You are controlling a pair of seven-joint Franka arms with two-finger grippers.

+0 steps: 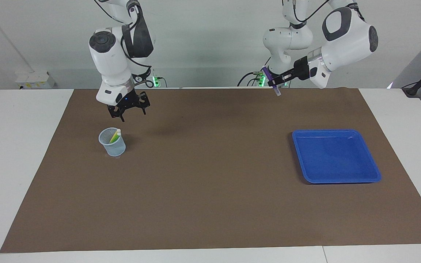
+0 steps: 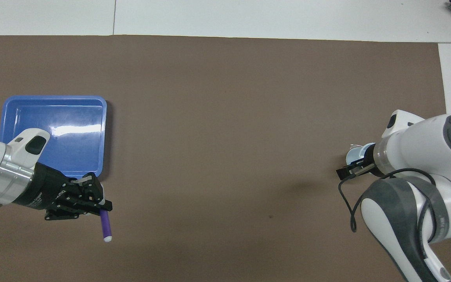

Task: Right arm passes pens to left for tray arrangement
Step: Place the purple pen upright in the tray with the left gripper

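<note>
From across the tabletop, my left pincer [image 1: 274, 81] hangs high over the edge of the brown mat [image 1: 210, 204] nearest my bases, toward my left arm's end, clamped on the purple pen [image 1: 271, 80], which slants with its pale tip downward. The blue tray [image 1: 336, 156] sits on the mat at that same end, nothing in it. My right pincer [image 1: 127, 109] hovers above the mat near the mesh cup [image 1: 112, 143] at my right arm's end, its fingers spread apart and holding nothing; the cup stands upright with the green pen [image 1: 114, 136] leaning inside. From above, my left pincer [image 2: 92, 203] is over the mat just off the tray's [image 2: 53, 102] corner nearest me, the purple pen [image 2: 105, 225] pointing back toward my own edge of the tabletop. My right pincer [image 2: 349, 171] covers most of the cup [image 2: 354, 156]; I cannot tell its fingers from here.
</note>
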